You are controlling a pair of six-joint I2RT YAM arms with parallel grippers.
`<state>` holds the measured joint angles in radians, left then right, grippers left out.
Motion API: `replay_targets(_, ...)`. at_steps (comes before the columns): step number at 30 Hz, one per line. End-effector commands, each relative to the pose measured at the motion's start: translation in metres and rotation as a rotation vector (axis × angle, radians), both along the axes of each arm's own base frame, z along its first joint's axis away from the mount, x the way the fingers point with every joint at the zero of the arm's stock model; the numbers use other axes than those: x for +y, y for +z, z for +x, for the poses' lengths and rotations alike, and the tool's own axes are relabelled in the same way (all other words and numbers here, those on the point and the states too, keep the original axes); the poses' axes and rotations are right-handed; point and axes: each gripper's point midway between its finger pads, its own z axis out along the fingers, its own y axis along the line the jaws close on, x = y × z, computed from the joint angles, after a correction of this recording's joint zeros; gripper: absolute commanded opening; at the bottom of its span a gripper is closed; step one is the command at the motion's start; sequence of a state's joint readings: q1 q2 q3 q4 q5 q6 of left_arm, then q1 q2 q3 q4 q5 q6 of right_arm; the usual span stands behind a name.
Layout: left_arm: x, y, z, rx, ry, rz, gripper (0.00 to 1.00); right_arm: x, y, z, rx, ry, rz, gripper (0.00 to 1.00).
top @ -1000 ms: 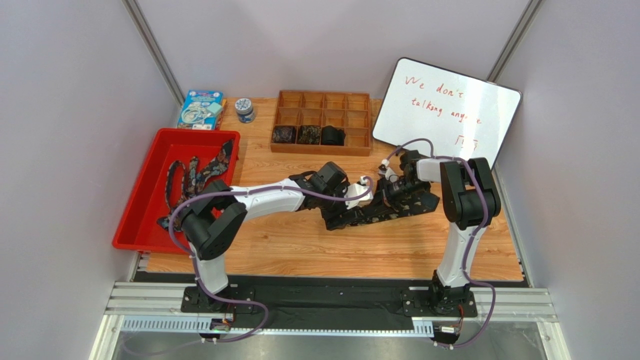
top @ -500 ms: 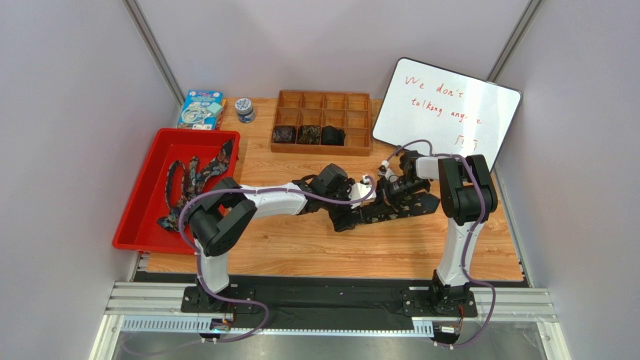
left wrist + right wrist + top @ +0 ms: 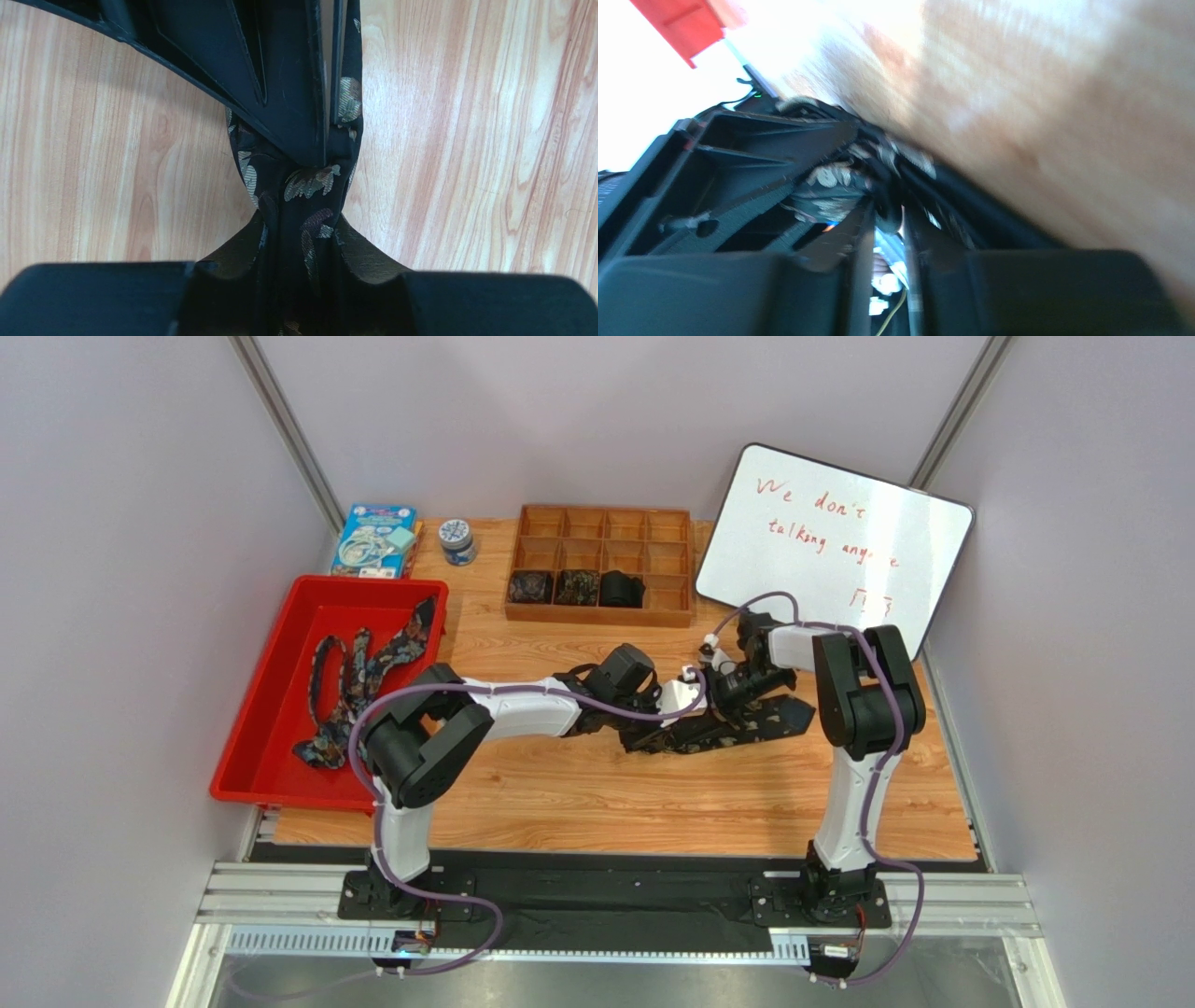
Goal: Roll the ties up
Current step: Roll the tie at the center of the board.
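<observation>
Ties, dark and pale-speckled, lie tangled in a red plastic tray at far left. My left arm stretches low across the wood-grain table to its middle. My left gripper has its black fingers pressed together on one long tie, bunching its smooth leaf-patterned fabric. That tie lies along the table, right of centre. My right arm folds down over it. My right gripper is at the cloth, its fingers slightly apart and opening.
</observation>
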<state>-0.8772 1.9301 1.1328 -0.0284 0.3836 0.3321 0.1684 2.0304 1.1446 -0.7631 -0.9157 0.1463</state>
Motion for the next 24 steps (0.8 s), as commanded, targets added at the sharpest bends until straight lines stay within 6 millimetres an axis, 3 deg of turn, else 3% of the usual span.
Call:
replay_targets(1, 0.032, -0.009, -0.007, -0.011, -0.033, 0.157, 0.18, -0.020, 0.008, 0.009, -0.162, 0.047, -0.126, 0.33)
replay_targets(4, 0.040, -0.012, -0.007, -0.012, -0.033, 0.201, 0.18, -0.015, 0.036, 0.006, -0.184, 0.040, -0.074, 0.36)
replay_targets(8, 0.042, -0.014, -0.008, -0.013, -0.043, 0.220, 0.20, 0.000, 0.057, 0.006, -0.179, 0.006, 0.006, 0.36)
replay_targets(19, 0.040, -0.011, -0.007, -0.010, -0.054, 0.218, 0.29, 0.042, 0.024, 0.014, -0.157, 0.024, 0.017, 0.42)
replay_targets(22, 0.040, -0.012, -0.008, -0.004, -0.053, 0.216, 0.31, 0.041, 0.010, 0.011, -0.150, 0.038, -0.032, 0.32)
replay_targets(23, 0.040, -0.012, -0.009, -0.002, -0.054, 0.217, 0.31, 0.039, 0.007, 0.010, -0.140, 0.041, -0.053, 0.24)
replay_targets(24, 0.041, -0.013, -0.011, 0.003, -0.054, 0.219, 0.32, 0.035, 0.002, 0.009, -0.137, 0.048, -0.072, 0.06)
